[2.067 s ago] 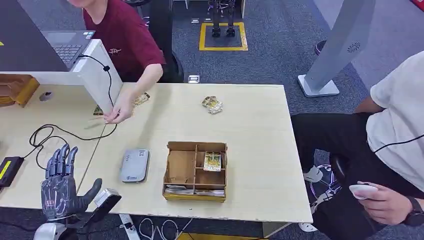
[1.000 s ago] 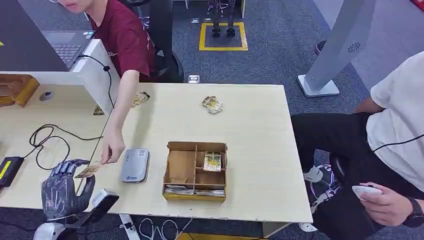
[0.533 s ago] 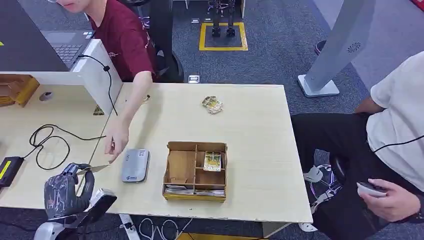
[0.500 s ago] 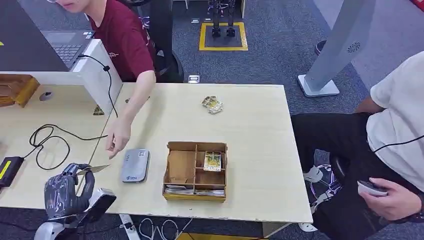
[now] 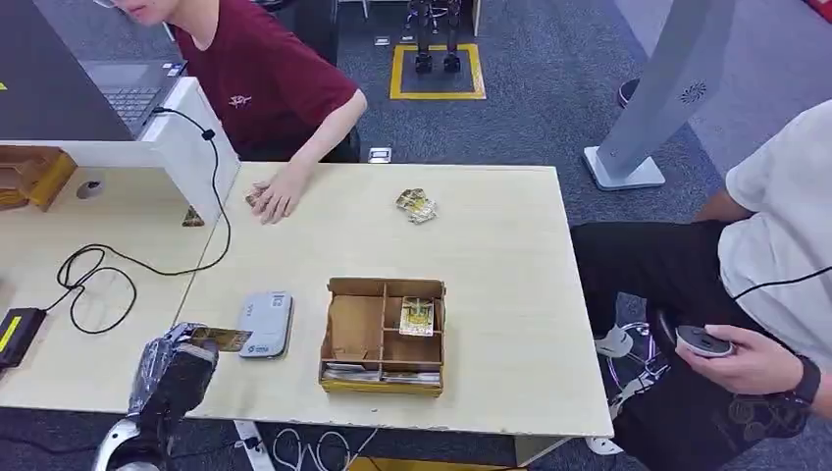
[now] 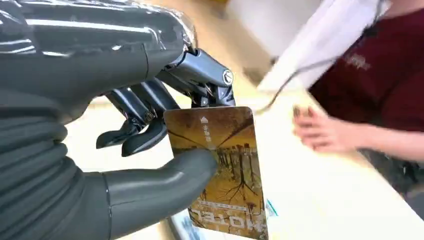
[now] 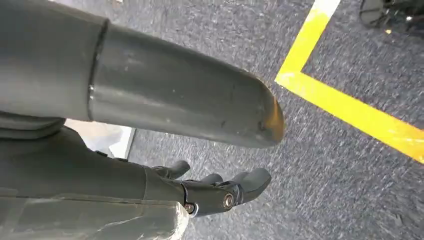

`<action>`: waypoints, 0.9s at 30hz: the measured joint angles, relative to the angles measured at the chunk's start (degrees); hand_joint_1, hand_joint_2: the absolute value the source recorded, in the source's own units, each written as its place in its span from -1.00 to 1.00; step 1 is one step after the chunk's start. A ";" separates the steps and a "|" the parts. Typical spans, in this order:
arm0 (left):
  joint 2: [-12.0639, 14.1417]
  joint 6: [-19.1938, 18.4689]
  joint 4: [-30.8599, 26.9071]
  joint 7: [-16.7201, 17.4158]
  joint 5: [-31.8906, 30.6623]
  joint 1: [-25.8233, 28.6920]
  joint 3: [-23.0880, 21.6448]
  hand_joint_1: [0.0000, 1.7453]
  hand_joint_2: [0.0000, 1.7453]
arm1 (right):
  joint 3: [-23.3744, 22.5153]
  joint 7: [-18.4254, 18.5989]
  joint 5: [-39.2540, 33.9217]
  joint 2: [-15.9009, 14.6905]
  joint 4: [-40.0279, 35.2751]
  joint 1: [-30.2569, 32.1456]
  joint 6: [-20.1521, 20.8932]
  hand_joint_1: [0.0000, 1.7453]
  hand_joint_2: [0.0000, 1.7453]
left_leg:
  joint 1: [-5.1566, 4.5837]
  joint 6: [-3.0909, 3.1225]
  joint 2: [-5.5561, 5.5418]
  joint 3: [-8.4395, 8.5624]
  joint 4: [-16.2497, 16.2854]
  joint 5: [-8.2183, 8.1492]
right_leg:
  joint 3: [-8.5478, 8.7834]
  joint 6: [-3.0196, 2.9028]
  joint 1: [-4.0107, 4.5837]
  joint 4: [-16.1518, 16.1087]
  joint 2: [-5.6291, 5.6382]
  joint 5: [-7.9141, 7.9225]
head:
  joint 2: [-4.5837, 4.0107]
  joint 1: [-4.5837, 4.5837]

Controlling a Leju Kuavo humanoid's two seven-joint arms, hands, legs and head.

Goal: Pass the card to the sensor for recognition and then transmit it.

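We are pinching the card (image 6: 220, 170) in our left hand (image 5: 177, 365) just beside the grey sensor (image 5: 266, 324), judging the presenting step underway, needing to bring it flat over the sensor.

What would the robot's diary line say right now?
left hand: holds yellow-brown hotel card | card: beside grey flat sensor, not over it | right hand: hangs over floor, holds nothing

Pale wood table (image 5: 491, 255); grey sensor (image 5: 266, 324), compartmented box (image 5: 384, 335), loose cards (image 5: 417, 205)
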 joint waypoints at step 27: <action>-4.28 6.10 13.33 9.11 5.17 -14.01 -8.22 1.00 1.00 | 1.05 -1.59 6.31 0.02 1.20 -0.39 -3.30 -1.00 -1.00 | 0.00 -0.02 -0.01 0.01 0.01 0.03 | 0.01 -0.01 0.00 0.00 0.00 0.02 | 0.00 0.00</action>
